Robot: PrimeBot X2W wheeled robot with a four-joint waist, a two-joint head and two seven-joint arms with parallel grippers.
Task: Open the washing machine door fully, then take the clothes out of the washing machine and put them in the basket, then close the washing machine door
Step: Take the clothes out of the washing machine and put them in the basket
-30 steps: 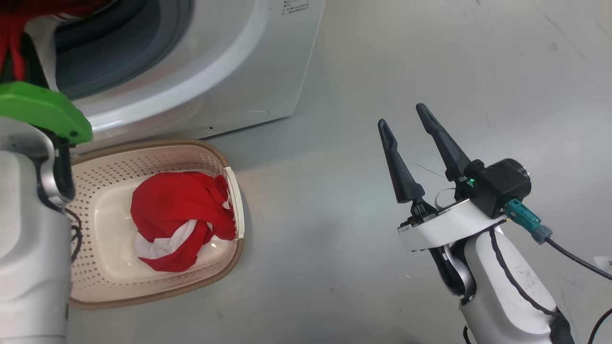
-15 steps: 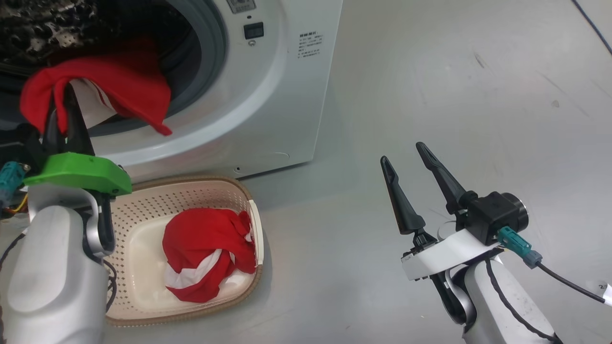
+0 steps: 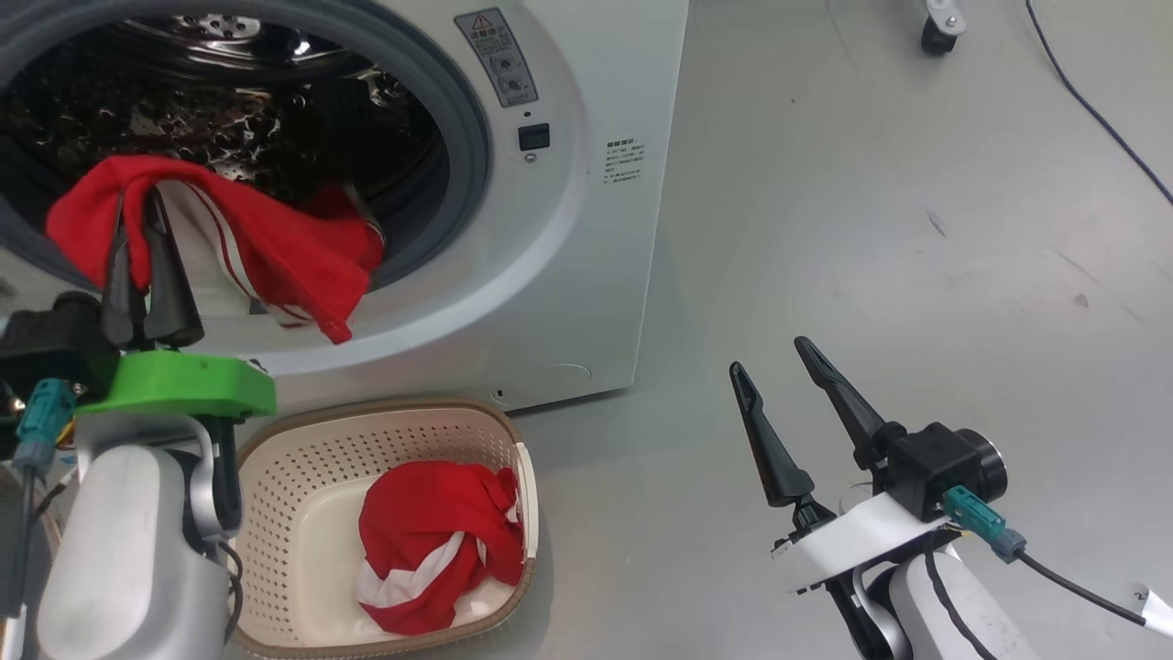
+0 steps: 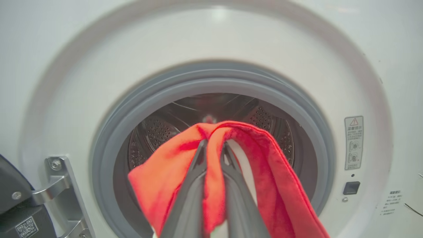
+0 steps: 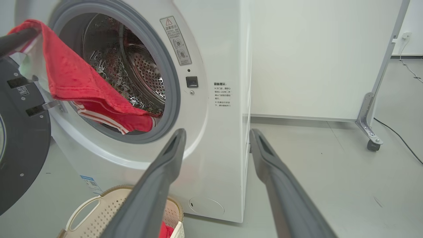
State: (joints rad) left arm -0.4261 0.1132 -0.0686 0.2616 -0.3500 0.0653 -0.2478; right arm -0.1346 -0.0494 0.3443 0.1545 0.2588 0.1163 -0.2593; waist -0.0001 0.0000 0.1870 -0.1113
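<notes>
Standing wide open at the left side of the washing machine point(image 3: 586, 275), the washing machine door point(image 5: 23, 148) hangs on its hinge with its black rim turned away from the round opening. In front of the left half of that opening, the left gripper point(image 3: 137, 215) is clamped tight on a fold of a red garment point(image 3: 284, 261). The cloth drapes over both fingers, and its white-striped lower end hangs across the bottom edge of the grey gasket point(image 4: 109, 138). Behind it is the perforated drum point(image 3: 229, 101).

Below the machine's front, close to its base, the basket point(image 3: 302, 458) sits on the floor. A second red garment point(image 3: 431, 541) is bundled against the basket's right wall, and the left part of its bottom is bare.

Past the machine's right front corner and well apart from it, the right gripper point(image 3: 768, 357) hovers over the floor point(image 3: 871, 229), fingers spread wide with nothing between them. The floor to the right of the machine is open. A caster point(image 3: 935, 27) and a cable point(image 3: 1090, 101) lie far off on that side. In the right wrist view, a white panel point(image 5: 314, 56) stands behind the machine's right side.
</notes>
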